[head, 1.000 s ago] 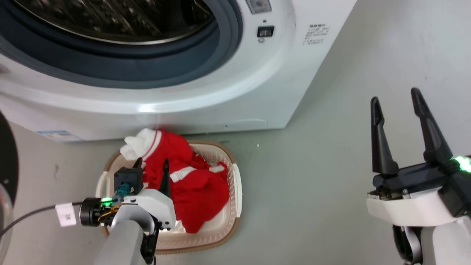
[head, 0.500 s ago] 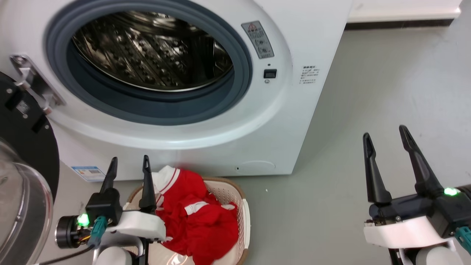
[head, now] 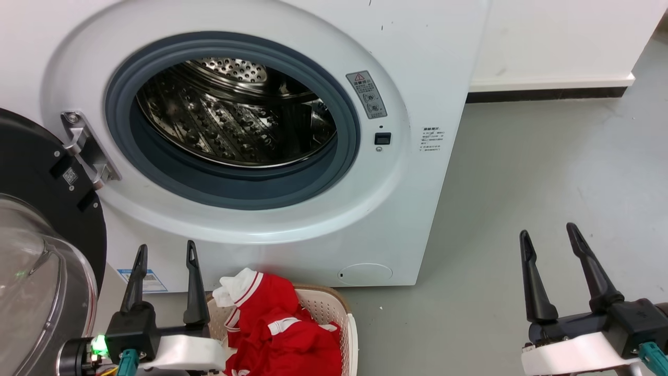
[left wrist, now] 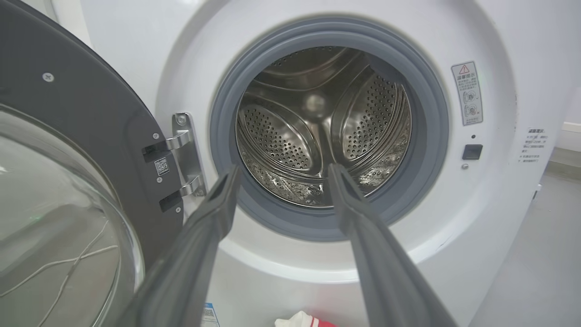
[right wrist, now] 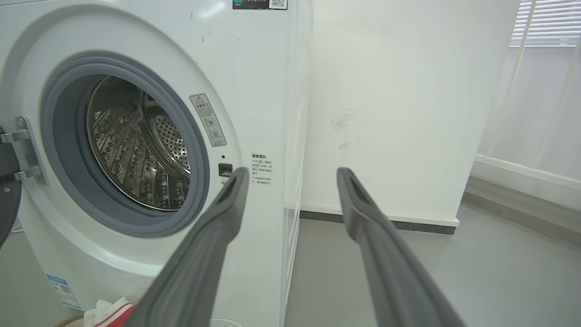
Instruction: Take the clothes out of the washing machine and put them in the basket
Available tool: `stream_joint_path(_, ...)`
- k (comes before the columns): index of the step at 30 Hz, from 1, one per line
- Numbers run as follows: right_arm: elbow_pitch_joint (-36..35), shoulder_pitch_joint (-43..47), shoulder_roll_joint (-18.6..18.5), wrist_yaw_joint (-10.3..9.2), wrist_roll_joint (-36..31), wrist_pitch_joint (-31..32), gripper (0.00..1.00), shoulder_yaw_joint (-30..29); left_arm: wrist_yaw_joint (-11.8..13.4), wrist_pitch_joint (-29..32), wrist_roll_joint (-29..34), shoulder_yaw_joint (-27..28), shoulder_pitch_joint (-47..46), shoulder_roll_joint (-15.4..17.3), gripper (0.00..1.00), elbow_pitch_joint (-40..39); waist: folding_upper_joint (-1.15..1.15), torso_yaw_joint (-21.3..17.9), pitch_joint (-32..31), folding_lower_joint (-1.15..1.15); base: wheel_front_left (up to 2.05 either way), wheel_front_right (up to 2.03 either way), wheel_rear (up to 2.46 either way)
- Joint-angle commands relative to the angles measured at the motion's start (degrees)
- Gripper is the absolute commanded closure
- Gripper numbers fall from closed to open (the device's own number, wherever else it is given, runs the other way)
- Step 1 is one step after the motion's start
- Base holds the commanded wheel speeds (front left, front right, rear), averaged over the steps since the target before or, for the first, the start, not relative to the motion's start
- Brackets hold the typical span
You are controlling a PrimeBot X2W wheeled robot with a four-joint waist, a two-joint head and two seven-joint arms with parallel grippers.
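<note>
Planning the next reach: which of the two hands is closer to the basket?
The left hand, right beside the basket holding the red clothes; the right hand hangs far off over the grey floor.

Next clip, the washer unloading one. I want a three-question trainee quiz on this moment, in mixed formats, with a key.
1. True or false: no clothes can be seen in the drum of the washing machine.
2. Multiple choice: the red clothes lie A) in the basket, B) on the floor, C) draped over the open door.
3. Fill in the blank: the left gripper and the right gripper both have their fingers ____ and hold nothing.

Key: 1 true; 2 A; 3 open.
</note>
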Motion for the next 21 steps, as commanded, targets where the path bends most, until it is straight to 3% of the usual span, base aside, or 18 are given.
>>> stream_joint_path(1, 0.6, 0.7, 0.0, -0.04, -0.2, -0.1, 0.00, -0.2, 0.1, -0.1, 0.6, 0.0, 0.7, -0.1, 0.00, -0.2, 0.00, 0.0, -0.5, 0.01, 0.00, 0.00, 0.00)
stream_joint_path(21, 1.8, 2.4, 0.0, -0.05, -0.1, -0.1, 0.00, -0.5, -0.2, -0.1, 1.3, -0.2, 2.6, -0.3, 0.00, -1.3, 0.00, 0.2, -2.4, 0.01, 0.00, 0.00, 0.00)
